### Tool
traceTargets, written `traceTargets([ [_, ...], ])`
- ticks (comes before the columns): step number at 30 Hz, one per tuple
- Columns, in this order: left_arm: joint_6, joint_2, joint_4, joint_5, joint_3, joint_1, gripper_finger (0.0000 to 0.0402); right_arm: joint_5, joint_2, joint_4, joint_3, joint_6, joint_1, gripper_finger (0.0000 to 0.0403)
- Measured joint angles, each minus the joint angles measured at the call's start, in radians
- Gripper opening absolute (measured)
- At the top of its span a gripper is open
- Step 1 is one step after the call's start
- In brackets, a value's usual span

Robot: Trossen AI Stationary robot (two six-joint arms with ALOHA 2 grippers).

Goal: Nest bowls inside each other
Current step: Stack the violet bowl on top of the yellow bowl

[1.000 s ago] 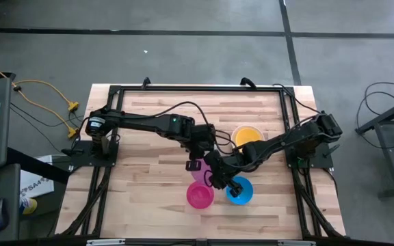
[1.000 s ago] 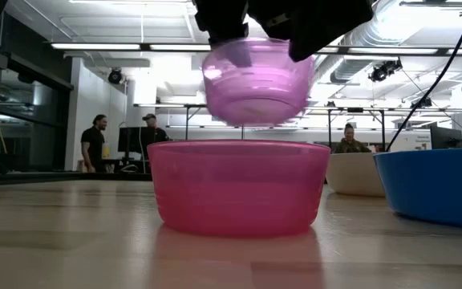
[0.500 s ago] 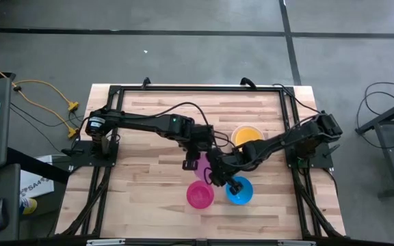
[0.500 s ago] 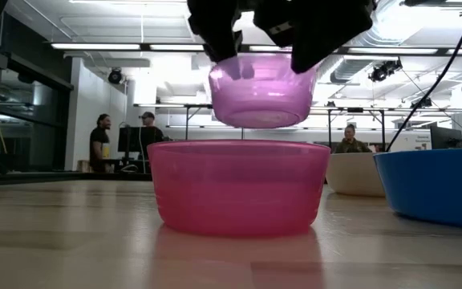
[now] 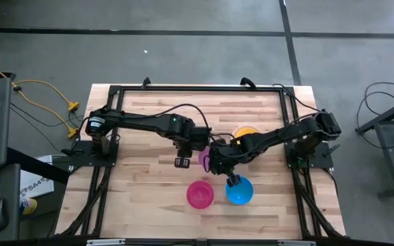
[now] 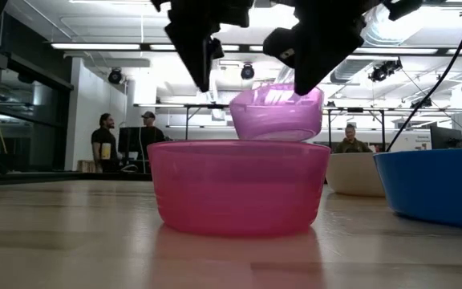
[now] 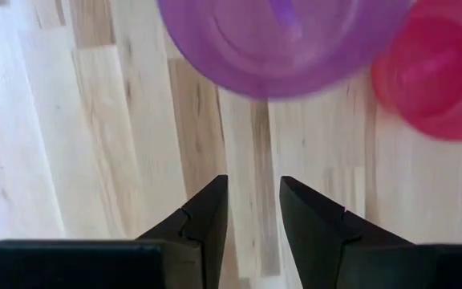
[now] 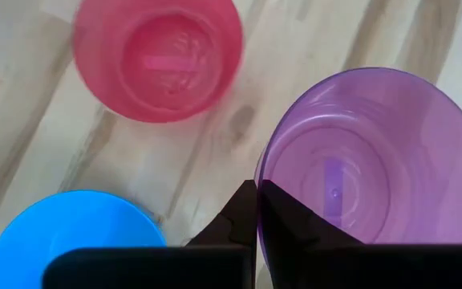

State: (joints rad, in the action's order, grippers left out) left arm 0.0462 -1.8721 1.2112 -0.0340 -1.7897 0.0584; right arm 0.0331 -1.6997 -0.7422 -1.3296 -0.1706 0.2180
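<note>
The purple bowl (image 5: 203,158) hangs tilted above the table, behind the pink-red bowl (image 6: 239,186) in the low view. My right gripper (image 8: 258,205) is shut on it. My left gripper (image 7: 252,207) stands open beside the purple bowl (image 7: 283,40), toward the table's left, with nothing between its fingers. The pink-red bowl (image 5: 200,195) and the blue bowl (image 5: 239,192) rest on their bases near the front edge. The yellow bowl (image 5: 246,130) sits farther back, partly hidden by my right arm. My right gripper holds the purple bowl by its rim (image 8: 261,172), one finger inside the bowl and one outside. The fingers slant down from the table's right side. The bowl is lifted clear of the table and tilted, its held side (image 6: 315,95) higher.
A pale bowl wall (image 6: 358,173) shows behind the blue bowl (image 6: 435,185) in the low view. A black frame (image 5: 197,87) runs round the wooden tabletop. People stand and sit in the room beyond the table.
My left gripper has opened, let go of the purple bowl and drawn away toward the table's left. My right gripper has carried the bowl toward the far edge and rolled. The bowl hung level and now tilts, slightly lower.
</note>
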Motion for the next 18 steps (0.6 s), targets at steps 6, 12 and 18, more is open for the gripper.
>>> traceTargets([
  [6,0.077,0.021,0.045,-0.001,0.001,-0.015,0.0116,-0.003,0.001,-0.035,-0.001,0.055,-0.032,0.0003],
  [12,0.077,0.073,0.068,0.010,0.036,-0.098,0.0116,-0.009,0.002,-0.103,-0.001,0.073,-0.044,0.0003],
  [18,0.051,0.136,0.023,0.084,0.132,-0.160,0.0116,-0.038,0.044,-0.147,-0.001,0.062,-0.046,0.0003],
])
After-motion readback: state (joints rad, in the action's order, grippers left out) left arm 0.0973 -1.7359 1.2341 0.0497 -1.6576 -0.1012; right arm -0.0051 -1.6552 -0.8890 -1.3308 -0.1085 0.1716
